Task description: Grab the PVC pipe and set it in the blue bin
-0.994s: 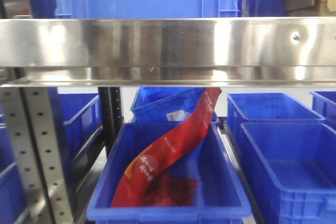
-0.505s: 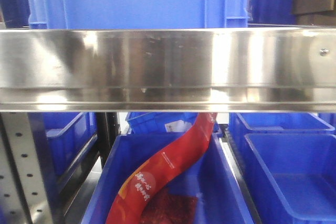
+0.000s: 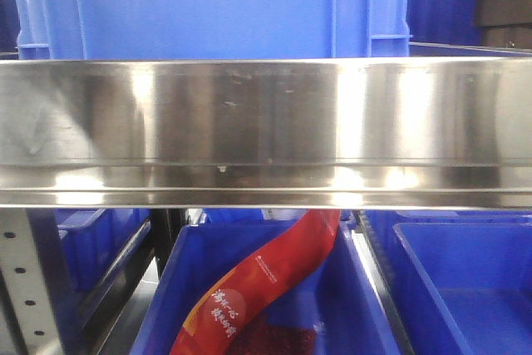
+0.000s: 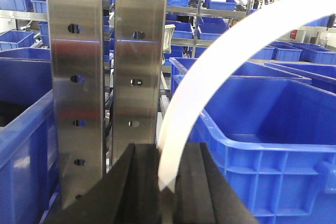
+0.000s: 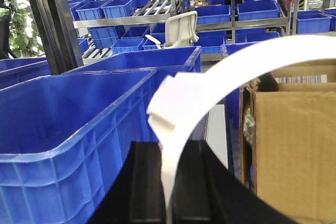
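- The left gripper [image 4: 167,153] was pressed together on the lower end of the PVC pipe [image 4: 197,82]. The pipe stood upright from between the black pads and curved away to the upper right, so it was carried clear of any surface.
- Perforated steel uprights [image 4: 79,77] stood close ahead of that arm, with an open blue bin [image 4: 273,145] to their right. The pipe's arc swept above the bin's rim, apart from it.
- The right gripper [image 5: 168,153] pinched a white arc [image 5: 273,53] with a stepped, squared end near the jaws. It could not be told whether this was the same piece or a second one.
- A deep blue tub [image 5: 79,150] lay to that gripper's left and a cardboard box [image 5: 294,145] to its right. The grip low on the arc presumably kept the long curve free for lowering.
- The front view showed neither arm. A stainless shelf beam [image 3: 266,130] filled it, with a blue crate [image 3: 208,6] above and a red packet [image 3: 266,280] in a lower bin [image 3: 187,276].
- Judgement: the grasp was made and placement was not yet done.
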### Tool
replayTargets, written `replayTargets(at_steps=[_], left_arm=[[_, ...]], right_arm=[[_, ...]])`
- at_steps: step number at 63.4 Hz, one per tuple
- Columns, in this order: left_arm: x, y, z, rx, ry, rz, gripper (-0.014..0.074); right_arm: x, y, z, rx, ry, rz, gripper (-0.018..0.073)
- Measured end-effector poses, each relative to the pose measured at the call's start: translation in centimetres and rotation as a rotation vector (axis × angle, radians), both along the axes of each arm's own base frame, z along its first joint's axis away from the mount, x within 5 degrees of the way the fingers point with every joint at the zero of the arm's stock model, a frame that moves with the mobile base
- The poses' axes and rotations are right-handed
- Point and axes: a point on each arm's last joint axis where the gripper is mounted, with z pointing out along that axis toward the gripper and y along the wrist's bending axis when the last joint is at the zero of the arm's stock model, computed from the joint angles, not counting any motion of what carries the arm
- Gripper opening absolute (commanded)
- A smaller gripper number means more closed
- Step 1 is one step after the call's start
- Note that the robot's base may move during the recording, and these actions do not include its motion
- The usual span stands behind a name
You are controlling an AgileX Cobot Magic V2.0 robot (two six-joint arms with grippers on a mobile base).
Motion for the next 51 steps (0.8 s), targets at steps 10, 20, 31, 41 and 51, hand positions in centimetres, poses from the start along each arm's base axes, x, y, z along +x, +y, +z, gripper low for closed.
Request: replayTargets(at_steps=[10, 20, 31, 41, 51], left_arm=[[0.0, 0.0, 0.0, 0.0, 0.0, 0.0, -0.0111], [0.0, 0.0, 0.0, 0.0, 0.0, 0.0, -0.0111], [0.0, 0.0, 0.02, 0.0, -0.002, 0.0, -0.0111], [0.0, 0.0, 0.07, -0.001, -0.008, 0.0, -0.0111], [0.0, 0.0, 0.07, -0.001, -0.008, 0.0, -0.0111]], right_arm=[[0.0, 0.0, 0.0, 0.0, 0.0, 0.0, -0.0168], [0.0, 0.0, 0.0, 0.0, 0.0, 0.0, -0.0168], [0.0, 0.0, 0.0, 0.0, 0.0, 0.0, -0.0168], [0.0, 0.0, 0.0, 0.0, 0.0, 0.0, -0.0168], [0.0, 0.0, 0.0, 0.0, 0.0, 0.0, -0.0168]])
